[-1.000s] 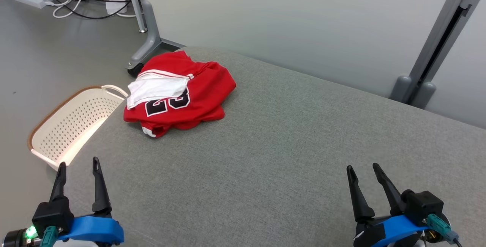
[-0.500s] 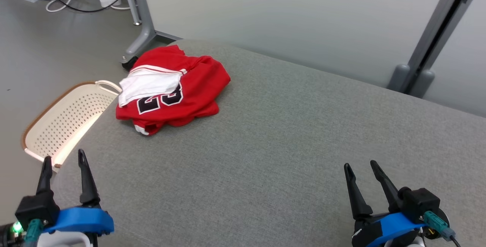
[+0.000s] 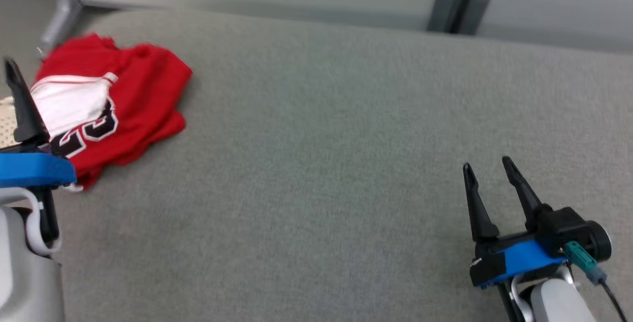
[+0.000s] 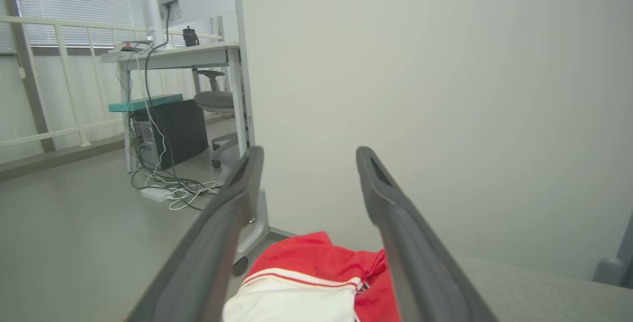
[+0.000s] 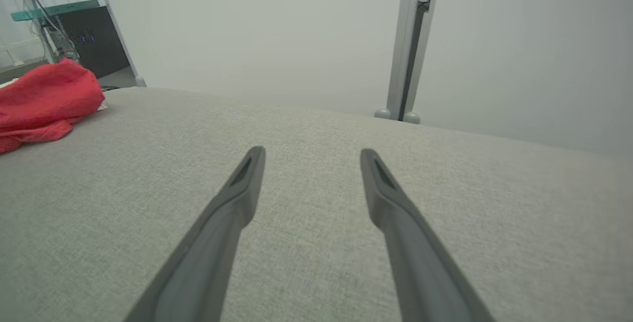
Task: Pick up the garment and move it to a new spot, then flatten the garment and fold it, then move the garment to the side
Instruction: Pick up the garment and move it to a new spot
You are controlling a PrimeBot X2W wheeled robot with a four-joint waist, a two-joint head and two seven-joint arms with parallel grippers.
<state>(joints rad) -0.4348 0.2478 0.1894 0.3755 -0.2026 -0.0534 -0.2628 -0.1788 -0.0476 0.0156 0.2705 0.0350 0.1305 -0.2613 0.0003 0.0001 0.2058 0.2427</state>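
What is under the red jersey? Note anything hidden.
The jersey lies crumpled on the grey cushion, which shows beside it. Whether anything else sits beneath its folds cannot be seen; the cloth covers that patch.

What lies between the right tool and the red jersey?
Nothing. In the head view, the grey cushion is bare from the right tool to the red jersey.
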